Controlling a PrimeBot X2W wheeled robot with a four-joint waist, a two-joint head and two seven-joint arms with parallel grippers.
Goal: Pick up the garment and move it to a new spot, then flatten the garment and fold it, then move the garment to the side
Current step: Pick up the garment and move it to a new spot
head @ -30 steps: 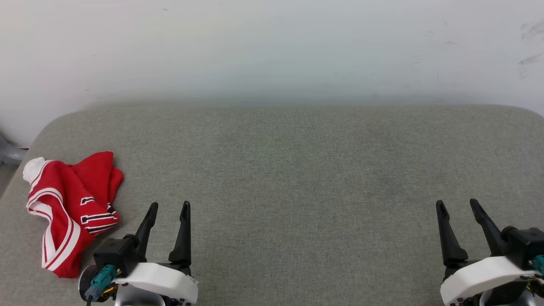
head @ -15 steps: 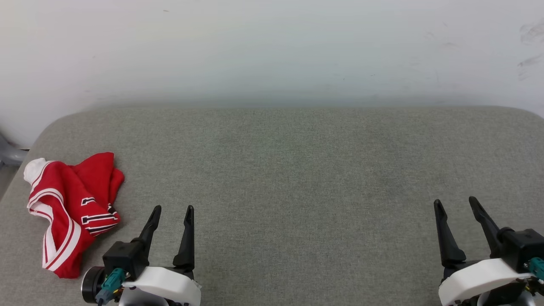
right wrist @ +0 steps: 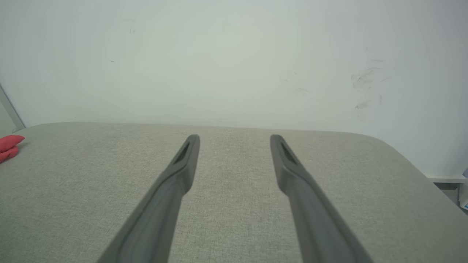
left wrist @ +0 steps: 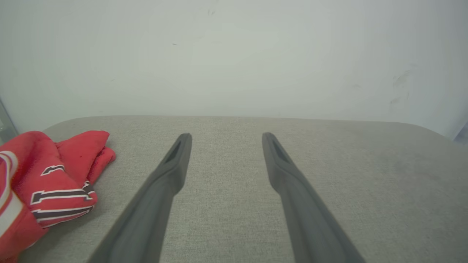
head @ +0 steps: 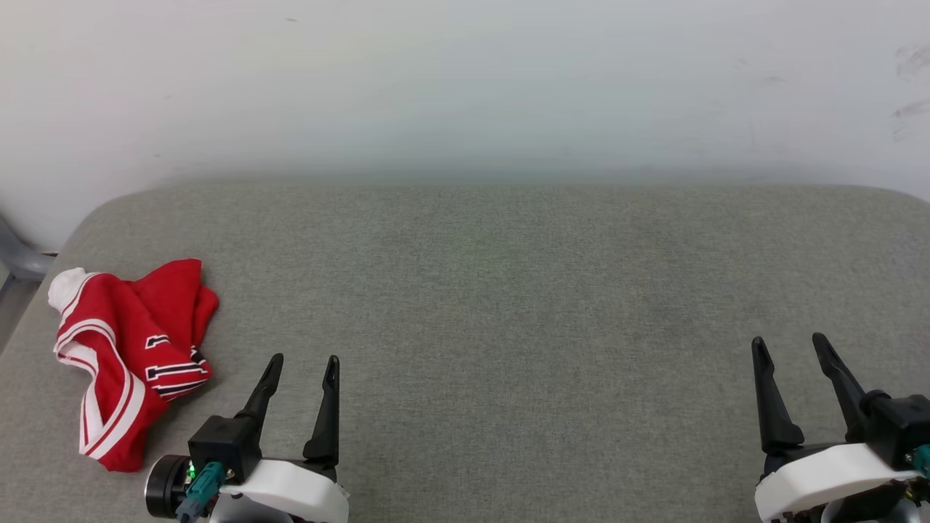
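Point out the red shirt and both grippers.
Crumpled red and white jersey shirt [head: 120, 341], head view, red fabric near its middle.
Left gripper [head: 304, 359], head view, between its open jaws.
Right gripper [head: 788, 339], head view, between its open jaws.

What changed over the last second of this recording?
Little. The head camera shifted slightly; the left fingers edged slightly right, away from the shirt. Nothing taken or released. The shirt stayed crumpled at the table's left end; left and right fingers stayed open.

Surface: grey fabric-covered table [head: 508, 290], rounded far corners.
On it: garment [head: 123, 356], crumpled, red and white, near the left edge.
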